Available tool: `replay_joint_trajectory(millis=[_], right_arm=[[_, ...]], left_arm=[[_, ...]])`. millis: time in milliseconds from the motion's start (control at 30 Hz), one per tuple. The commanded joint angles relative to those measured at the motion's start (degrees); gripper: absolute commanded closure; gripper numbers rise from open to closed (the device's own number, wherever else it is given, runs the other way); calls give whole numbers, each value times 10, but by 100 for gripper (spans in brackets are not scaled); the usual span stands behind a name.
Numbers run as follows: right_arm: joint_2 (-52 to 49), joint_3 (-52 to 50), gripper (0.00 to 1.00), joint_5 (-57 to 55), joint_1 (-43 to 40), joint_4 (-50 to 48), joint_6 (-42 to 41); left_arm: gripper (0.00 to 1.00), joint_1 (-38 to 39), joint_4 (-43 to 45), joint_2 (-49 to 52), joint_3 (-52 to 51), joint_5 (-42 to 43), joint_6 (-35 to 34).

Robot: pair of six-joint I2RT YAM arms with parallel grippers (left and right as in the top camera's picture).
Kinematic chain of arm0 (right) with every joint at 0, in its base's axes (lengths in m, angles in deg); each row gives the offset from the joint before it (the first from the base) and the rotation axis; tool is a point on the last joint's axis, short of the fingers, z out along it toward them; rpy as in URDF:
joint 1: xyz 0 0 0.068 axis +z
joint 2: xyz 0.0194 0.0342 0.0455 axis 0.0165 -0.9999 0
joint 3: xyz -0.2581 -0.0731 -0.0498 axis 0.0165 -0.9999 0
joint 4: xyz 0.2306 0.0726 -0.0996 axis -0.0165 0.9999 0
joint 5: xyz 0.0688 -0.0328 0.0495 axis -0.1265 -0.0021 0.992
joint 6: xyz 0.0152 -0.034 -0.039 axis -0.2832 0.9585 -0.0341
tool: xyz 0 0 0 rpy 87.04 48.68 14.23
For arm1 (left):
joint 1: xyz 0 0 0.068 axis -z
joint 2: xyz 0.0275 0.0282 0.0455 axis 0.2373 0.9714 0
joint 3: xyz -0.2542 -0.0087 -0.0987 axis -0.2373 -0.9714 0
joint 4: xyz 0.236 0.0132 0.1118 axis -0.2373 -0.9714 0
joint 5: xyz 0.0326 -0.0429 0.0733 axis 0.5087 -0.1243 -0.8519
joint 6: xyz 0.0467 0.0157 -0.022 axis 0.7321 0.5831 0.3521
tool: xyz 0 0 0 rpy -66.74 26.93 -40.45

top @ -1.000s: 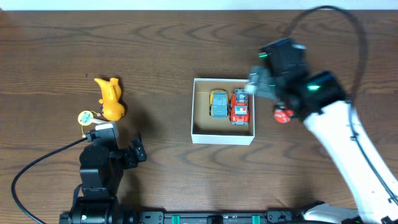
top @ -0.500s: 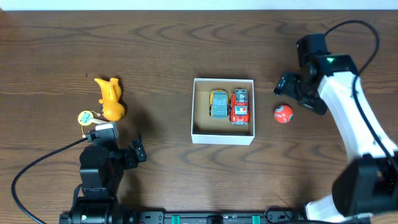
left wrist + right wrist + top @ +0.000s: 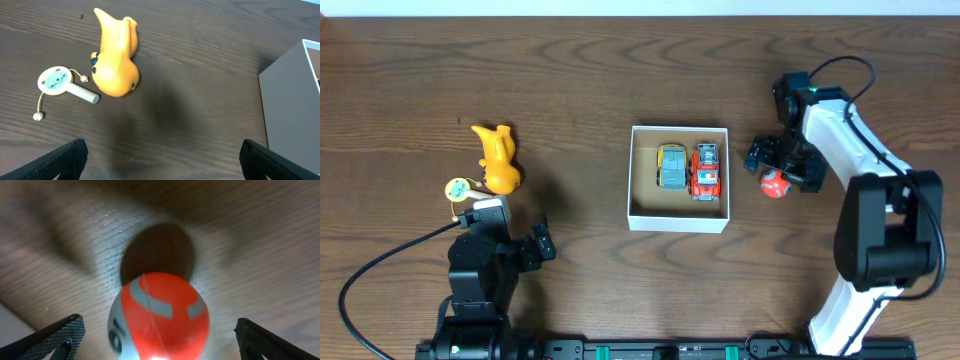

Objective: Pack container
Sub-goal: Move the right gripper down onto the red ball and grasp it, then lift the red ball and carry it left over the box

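Right gripper [image 3: 778, 170]: one second earlier it hung over the right wall of the box [image 3: 678, 221], beside the red car [image 3: 706, 172]. By the half-second mark it had swung right, to a spot above and right of the ball [image 3: 774, 184]. It then dropped over the ball, ending with its fingers [image 3: 55, 335] spread on either side of it. The arm [image 3: 840, 130], first stretched diagonally from the lower right, ended folded back on itself.
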State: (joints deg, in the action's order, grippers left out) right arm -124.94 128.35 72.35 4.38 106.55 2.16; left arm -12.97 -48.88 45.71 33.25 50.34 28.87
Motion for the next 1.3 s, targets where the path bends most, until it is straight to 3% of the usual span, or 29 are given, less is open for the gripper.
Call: replay_joint_trajectory(millis=[0,500,600,667,700,1000,1267], right_arm=[[-19,-2,1,10,-1,-2,10],[-23,-2,57,10,0,-4,9],[-23,-2,76,10,0,-2,9],[-23,-2,95,10,0,0,9],[-20,-2,98,10,0,2,9],[91,7,99,-17,32,3,10],[257,23,99,-30,171,-67,36]], left_arm=[[2,-3,-2,1,14,0,-6],[2,-3,-2,1,14,0,-6],[2,-3,-2,1,14,0,-6],[2,-3,-2,1,14,0,-6],[2,-3,-2,1,14,0,-6],[2,-3,-1,1,14,0,-6],[2,-3,-1,1,14,0,-6]])
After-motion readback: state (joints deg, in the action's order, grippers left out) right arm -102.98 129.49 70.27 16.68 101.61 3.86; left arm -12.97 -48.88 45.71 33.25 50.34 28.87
